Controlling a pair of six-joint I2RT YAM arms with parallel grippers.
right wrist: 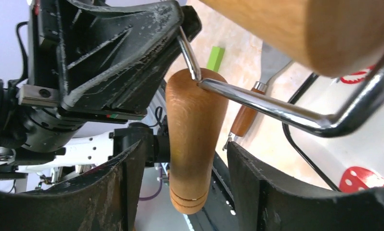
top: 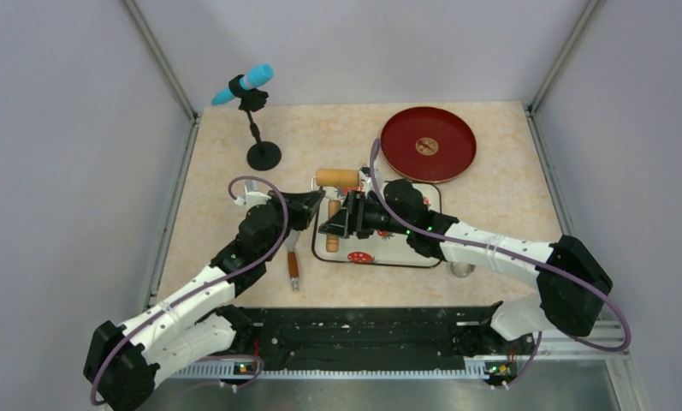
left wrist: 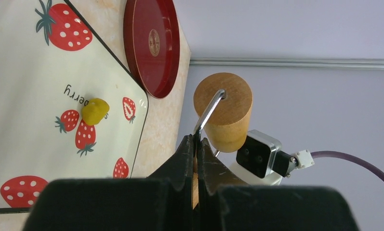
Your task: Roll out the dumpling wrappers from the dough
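- Dough (left wrist: 94, 110): a small bright yellow, clay-like lump. It sits on a white strawberry-print tray with a black rim (left wrist: 26, 72), towards the corner nearest the red plate. In the top view the right arm hides it.
- Still a lump, and no flat disc is in view, so I judge that rolling has not begun.
- Handling, judged: light and soft, so it should flatten under modest pressure. It may smear, or stick to the roller or the tray. Better to press it with the drum than to pinch it; a flattened piece would want lifting by its edge.
- Tan wooden roller on a bent chrome wire frame (left wrist: 223, 110): it appears to be held off the table (top: 491, 205), just beside the tray's far left corner and apart from the dough.
- Left gripper (left wrist: 198, 144): fingers pressed together, pinching the chrome wire near the drum.
- Right gripper (right wrist: 185, 159): fingers spread either side of the roller's wooden handle (right wrist: 194, 144), with a gap showing on both sides. No hold yet.
- A grip on the handle should give better control than the thin, slick wire.
- Round red lacquered plate (left wrist: 141, 67): beyond the tray and apart from it.
- Metal scraper with a wooden handle (top: 293, 265): lies left of the tray, under the left arm.
- Small metal ring (top: 461, 270): near the tray's right corner, beside the right arm.
- Blue-headed microphone on a black stand (top: 245, 83): far left, well apart.
- Obstruction: both wrists crowd over the tray's left side. Nothing lies between drum and dough.
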